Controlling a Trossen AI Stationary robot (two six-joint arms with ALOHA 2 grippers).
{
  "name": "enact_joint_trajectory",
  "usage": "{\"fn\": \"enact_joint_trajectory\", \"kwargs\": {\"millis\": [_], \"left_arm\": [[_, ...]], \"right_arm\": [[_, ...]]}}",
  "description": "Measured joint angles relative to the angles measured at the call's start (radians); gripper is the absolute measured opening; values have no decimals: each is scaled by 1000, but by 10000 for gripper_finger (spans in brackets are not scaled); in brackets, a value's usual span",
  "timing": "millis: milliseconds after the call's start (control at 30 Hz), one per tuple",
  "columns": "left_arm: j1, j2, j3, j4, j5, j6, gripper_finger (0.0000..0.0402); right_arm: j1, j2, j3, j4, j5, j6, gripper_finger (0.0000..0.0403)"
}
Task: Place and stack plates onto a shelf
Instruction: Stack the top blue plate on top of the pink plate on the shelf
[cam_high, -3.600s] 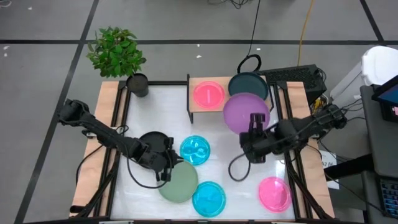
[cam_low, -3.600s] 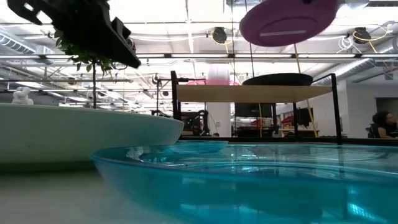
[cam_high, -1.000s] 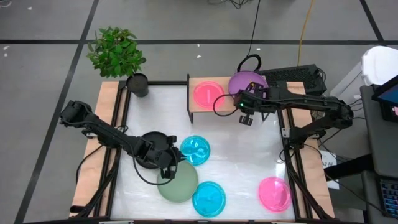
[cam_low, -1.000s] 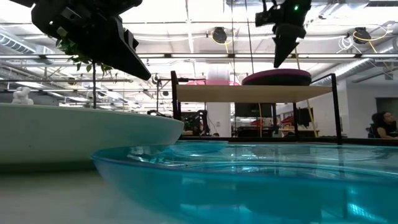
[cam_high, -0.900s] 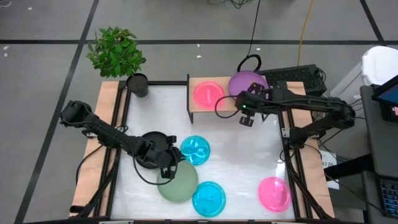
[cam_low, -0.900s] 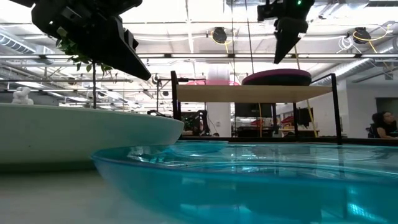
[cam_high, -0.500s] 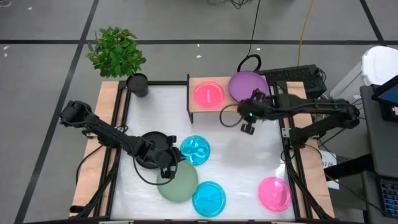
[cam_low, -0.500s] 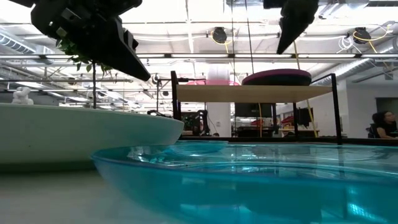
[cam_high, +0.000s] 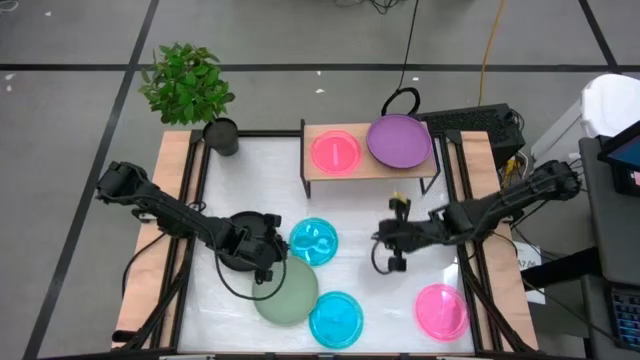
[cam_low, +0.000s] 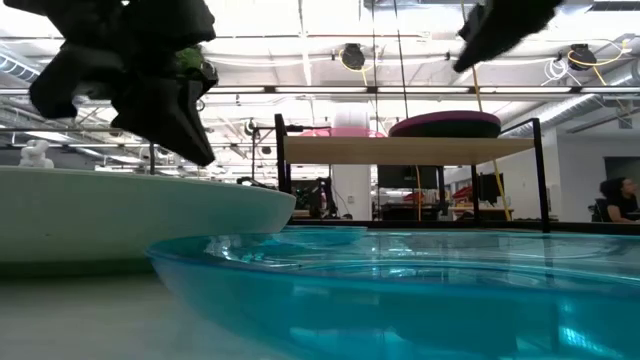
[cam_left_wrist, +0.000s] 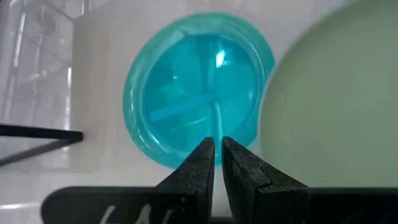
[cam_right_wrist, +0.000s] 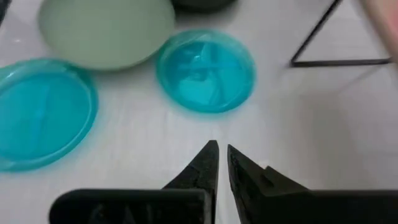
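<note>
On the shelf (cam_high: 368, 172) a pink plate (cam_high: 335, 152) lies on the left and the purple plate (cam_high: 399, 140) on the right. On the table lie a cyan plate (cam_high: 314, 241), a sage green plate (cam_high: 286, 291), a second cyan plate (cam_high: 335, 319), a pink plate (cam_high: 441, 310) and a black plate (cam_high: 243, 226) mostly hidden under the left arm. My left gripper (cam_left_wrist: 217, 152) is shut and hovers over the gap between the cyan plate (cam_left_wrist: 193, 87) and the green plate (cam_left_wrist: 336, 106). My right gripper (cam_right_wrist: 222, 158) is shut above bare table right of the cyan plate (cam_right_wrist: 205, 70).
A potted plant (cam_high: 190, 85) and its dark pot (cam_high: 222, 136) stand at the table's far left corner. Wooden strips (cam_high: 150, 240) run along both sides. Bare white table (cam_high: 400, 300) lies between the near cyan plate and the near pink plate.
My right gripper has drawn back from the purple plate on the shelf toward the table's near edge, and now hangs over the table's middle. My left gripper has dipped lower toward the green plate. The purple plate, which my right gripper held up over the table, now lies on the shelf; the other plates have stayed where they were.
</note>
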Motion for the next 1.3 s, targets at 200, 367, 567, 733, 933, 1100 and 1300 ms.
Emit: {"fn": "enact_joint_trajectory", "kwargs": {"millis": [200, 367, 567, 733, 933, 1100, 1300], "left_arm": [[19, 0, 0, -28, 0, 225, 38], [56, 0, 0, -23, 17, 410, 38], [74, 0, 0, -22, 33, 636, 38], [88, 12, 0, -13, 99, 727, 58], [101, 59, -1, 1, 102, 732, 123], [100, 50, 0, 0, 90, 743, 135], [94, 56, -1, -17, 107, 876, 136]], "right_arm": [[72, 0, -85, 60, -2, 10, 18], [96, 0, -101, 60, 1, 20, 18], [101, 0, -101, 61, 2, 15, 18], [101, 0, -101, 61, 26, 14, 18], [101, 0, -101, 65, 27, 13, 18], [101, 0, -101, 64, 27, 13, 18], [101, 0, -101, 75, 27, -17, 18]]}}
